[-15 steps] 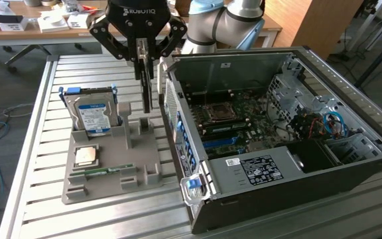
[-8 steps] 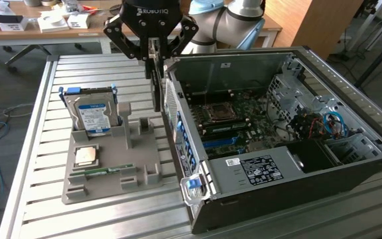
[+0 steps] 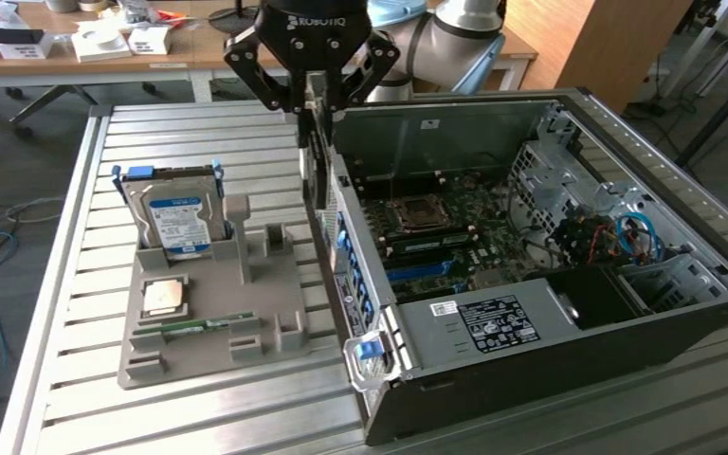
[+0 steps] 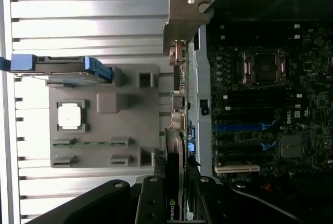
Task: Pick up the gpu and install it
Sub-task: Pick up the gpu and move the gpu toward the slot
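Note:
My gripper (image 3: 316, 102) hangs above the left wall of the open computer case (image 3: 667, 313) and is shut on the gpu (image 3: 318, 161). The thin dark card hangs upright below the fingers, just outside the case wall on the exterior view's left. In the wrist view the gpu (image 4: 177, 146) shows edge-on between the black fingers (image 4: 151, 198), its metal bracket (image 4: 188, 11) at the far end. It lies along the case edge, beside the motherboard (image 4: 270, 104) with its blue slot (image 4: 242, 127).
A grey fixture tray (image 3: 276, 313) lies on the slatted table to the exterior view's left of the case. It holds a blue-labelled hard drive (image 3: 177, 218), a processor (image 3: 166, 297) and a green memory stick (image 3: 193, 327). A cluttered desk (image 3: 200, 47) stands behind.

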You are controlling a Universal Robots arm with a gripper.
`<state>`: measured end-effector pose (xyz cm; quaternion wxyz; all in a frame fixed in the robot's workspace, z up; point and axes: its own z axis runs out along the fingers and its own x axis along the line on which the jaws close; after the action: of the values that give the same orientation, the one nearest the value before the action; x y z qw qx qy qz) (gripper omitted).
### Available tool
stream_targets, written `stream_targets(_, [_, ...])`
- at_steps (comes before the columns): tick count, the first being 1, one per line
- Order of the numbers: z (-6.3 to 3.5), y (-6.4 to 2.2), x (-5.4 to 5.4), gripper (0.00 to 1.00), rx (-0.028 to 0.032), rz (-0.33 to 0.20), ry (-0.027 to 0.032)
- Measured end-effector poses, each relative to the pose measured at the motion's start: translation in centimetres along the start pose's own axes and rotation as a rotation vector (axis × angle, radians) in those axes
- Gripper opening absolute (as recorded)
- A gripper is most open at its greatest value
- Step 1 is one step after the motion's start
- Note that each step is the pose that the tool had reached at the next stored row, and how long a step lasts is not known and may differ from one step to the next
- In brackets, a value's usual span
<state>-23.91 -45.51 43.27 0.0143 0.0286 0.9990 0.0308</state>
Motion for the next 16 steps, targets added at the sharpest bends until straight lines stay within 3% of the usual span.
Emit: stream_targets(16, [0.17,0.32,-5.6,0.26,-0.0109,0.001,0.0007])
